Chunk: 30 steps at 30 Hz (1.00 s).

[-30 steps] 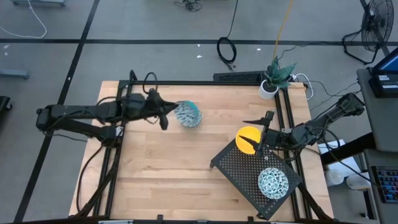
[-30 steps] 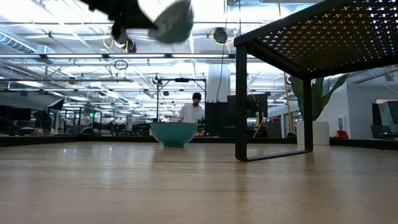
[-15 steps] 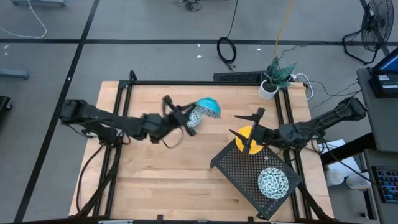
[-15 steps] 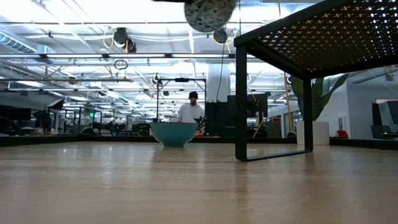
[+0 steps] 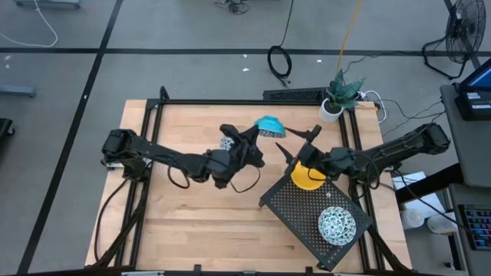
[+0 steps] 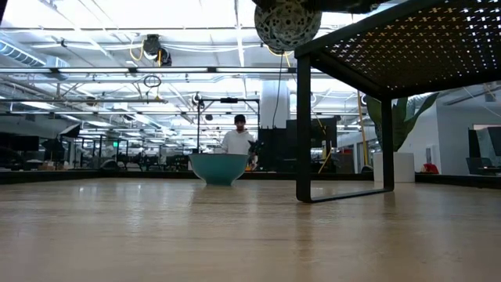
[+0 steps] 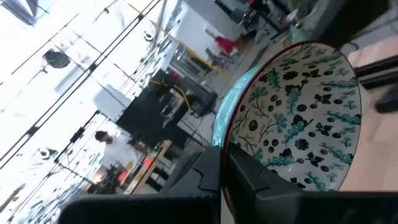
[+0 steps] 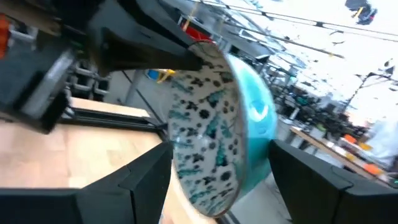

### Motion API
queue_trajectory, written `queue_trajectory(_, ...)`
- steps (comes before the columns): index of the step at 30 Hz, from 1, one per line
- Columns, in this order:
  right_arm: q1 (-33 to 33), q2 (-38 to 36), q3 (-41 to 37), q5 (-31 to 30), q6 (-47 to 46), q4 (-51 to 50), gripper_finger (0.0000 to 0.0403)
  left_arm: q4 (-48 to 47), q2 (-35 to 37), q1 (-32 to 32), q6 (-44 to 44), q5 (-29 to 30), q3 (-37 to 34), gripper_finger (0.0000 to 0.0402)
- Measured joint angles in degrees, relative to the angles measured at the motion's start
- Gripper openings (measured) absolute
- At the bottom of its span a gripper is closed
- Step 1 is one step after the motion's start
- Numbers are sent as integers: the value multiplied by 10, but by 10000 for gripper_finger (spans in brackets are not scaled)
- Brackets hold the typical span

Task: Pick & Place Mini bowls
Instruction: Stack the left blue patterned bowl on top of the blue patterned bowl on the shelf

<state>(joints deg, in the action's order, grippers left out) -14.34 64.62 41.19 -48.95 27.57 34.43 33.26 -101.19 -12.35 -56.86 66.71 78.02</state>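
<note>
Here the left tool (image 5: 257, 138), clamped on a patterned bowl (image 5: 268, 125), meets the right tool (image 5: 295, 142), fingers apart, beside the black rack (image 5: 307, 211) and yellow bowl (image 5: 309, 173).

We reach our dark six-joint left arm from the table's left edge across toward its middle, elbow low, wrist tilted so the left gripper (image 5: 257, 138) points up toward the far side; its two dark fingers (image 7: 249, 180) are clamped tight on the rim of what it carries. Our right arm comes in from the right edge, stretched toward the centre, and the right gripper (image 5: 295, 146) stands with its jaws spread wide, just beside the left one.
</note>
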Motion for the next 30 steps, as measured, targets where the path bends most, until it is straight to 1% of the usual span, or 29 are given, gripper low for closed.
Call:
queue_trajectory(6, 2, 0, 0, -48, 32, 1, 254, 0, 0, -6, 18, -38, 0, 6)
queue_trajectory(9, 2, -1, 0, -49, 33, 0, 251, 1, 0, -8, 17, -30, 0, 6)
queue_trajectory(12, 1, -1, 0, -51, 33, 0, 235, 1, 0, -8, 18, -17, 0, 6)
queue_trajectory(15, 1, -1, 0, -64, 36, 0, 204, 1, 0, -8, 19, 0, 0, 6)
queue_trajectory(17, 1, -1, 0, -66, 42, 1, 175, 1, 0, -7, 25, 4, 0, 6)
queue_trajectory(22, 1, 0, 0, -72, 58, 0, 85, 1, 0, -6, 44, -3, 0, 12)
queue_trajectory(25, 1, -1, 1, -88, 67, 3, 28, -5, 0, -8, 68, -15, 0, 16)
queue_trajectory(27, 2, -2, 2, -93, 72, 5, 13, -16, 1, -11, 89, -28, 0, 18)
queue_trajectory(30, 2, -2, 2, -95, 74, 0, 15, -24, 1, -18, 111, -34, 0, 18)
